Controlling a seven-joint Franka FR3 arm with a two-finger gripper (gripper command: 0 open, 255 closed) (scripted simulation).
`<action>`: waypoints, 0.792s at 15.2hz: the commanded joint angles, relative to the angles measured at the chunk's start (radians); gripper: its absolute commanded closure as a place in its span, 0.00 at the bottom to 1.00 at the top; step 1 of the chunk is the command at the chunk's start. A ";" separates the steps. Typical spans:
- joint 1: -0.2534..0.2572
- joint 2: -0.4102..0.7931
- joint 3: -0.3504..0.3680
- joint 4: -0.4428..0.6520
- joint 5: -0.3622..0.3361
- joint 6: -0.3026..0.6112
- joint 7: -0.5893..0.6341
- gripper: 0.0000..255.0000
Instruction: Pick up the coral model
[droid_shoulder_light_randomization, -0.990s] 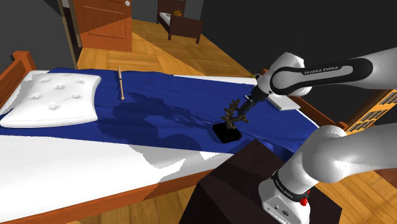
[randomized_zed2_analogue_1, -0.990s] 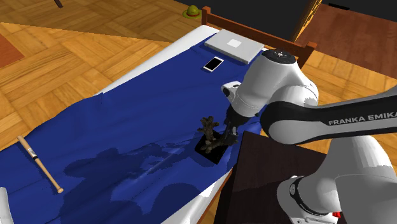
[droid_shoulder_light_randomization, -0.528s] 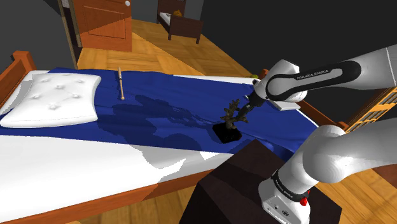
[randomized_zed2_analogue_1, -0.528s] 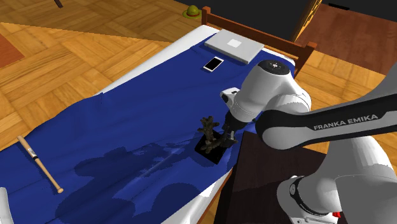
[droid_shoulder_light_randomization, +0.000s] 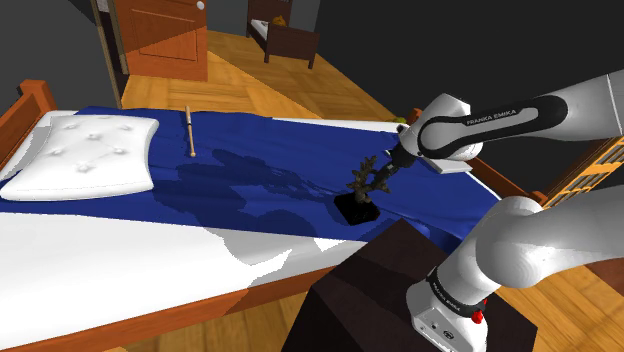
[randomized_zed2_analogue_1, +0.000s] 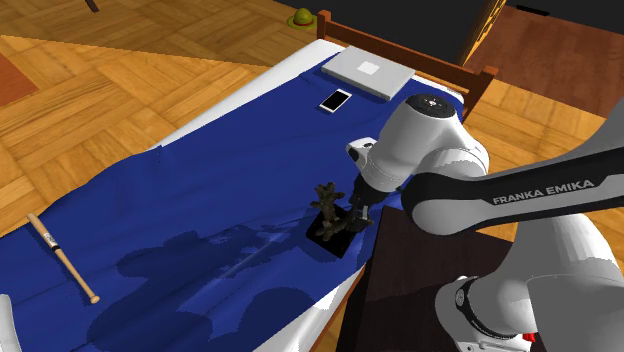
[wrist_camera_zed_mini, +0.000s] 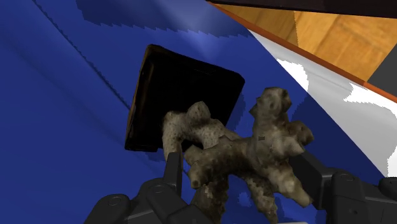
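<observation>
where it was: the coral model (droid_shoulder_light_randomization: 365, 180) stood upright on its black base (wrist_camera_zed_mini: 184, 83), on the blue cover (droid_shoulder_light_randomization: 260, 160) of the bed, close to the edge nearest the robot's stand (droid_shoulder_light_randomization: 370, 290). The base looked flat on the cover, so not lifted yet imo.

gripper: the gripper (wrist_camera_zed_mini: 242, 168) had come in over the coral's upper branches. In the wrist view one black finger sat on each side of the knobbly trunk, and both looked pressed against it, so I'd call that pinching the coral, not just straddling it.

stiffness: looked hard and rigid, lumpy grey-brown branches, nothing squishy. It shouldn't deform under the squeeze.

fragility: the thin side twigs seemed the weak spot. I'd guess they'd snap before the trunk would.

weight: probably lightish, but the dark base hangs low, so it might swing or tilt when raised.

grip: the rough surface should give decent friction. The bumps mean uneven contact though, so it could pivot.

best hold: the thick middle trunk, which is about where the gripper was.

other stuff: bat (droid_shoulder_light_randomization: 189, 131) and pillow (droid_shoulder_light_randomization: 85, 150) lay well apart, no bother.
</observation>
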 joint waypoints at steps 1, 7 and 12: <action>0.002 0.006 -0.001 -0.002 0.001 0.005 0.001 1.00; -0.022 -0.078 0.040 0.034 -0.008 -0.115 0.029 1.00; -0.032 -0.134 0.067 0.072 -0.006 -0.208 0.047 1.00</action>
